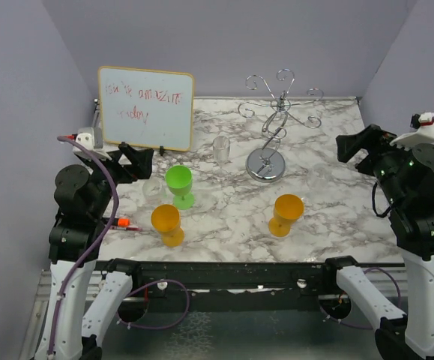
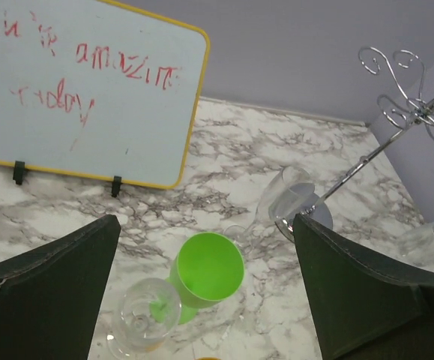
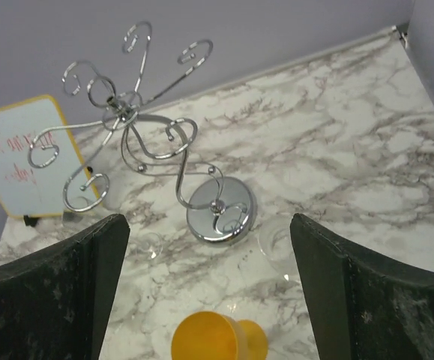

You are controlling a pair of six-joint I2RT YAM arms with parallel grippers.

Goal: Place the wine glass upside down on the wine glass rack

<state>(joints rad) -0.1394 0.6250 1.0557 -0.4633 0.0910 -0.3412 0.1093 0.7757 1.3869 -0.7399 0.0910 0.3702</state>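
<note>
wine glass rack (image 3: 218,216): chrome wire, spiral-tipped arms, round shiny base | left gripper (image 2: 205,285): jaws spread, empty | right gripper (image 3: 209,285): jaws spread, empty, rack ahead

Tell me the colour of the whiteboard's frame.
Yellow; the whiteboard frame shows best in the left wrist view.

- The table (image 1: 224,217) under me is white marble with grey veins.
- The whiteboard (image 1: 146,107), upper left of the top view, is white with a yellow frame and red scrawl.
- The wine glass rack (image 1: 270,135) is shiny silver.
- The green wine glass (image 1: 179,186) is bright lime.
- The two orange wine glasses (image 1: 167,224) (image 1: 286,214) are yellow-orange.
- My left fingers (image 2: 44,300) and right fingers (image 3: 52,300) are black.
- The walls (image 1: 276,37) are pale lilac.
</note>
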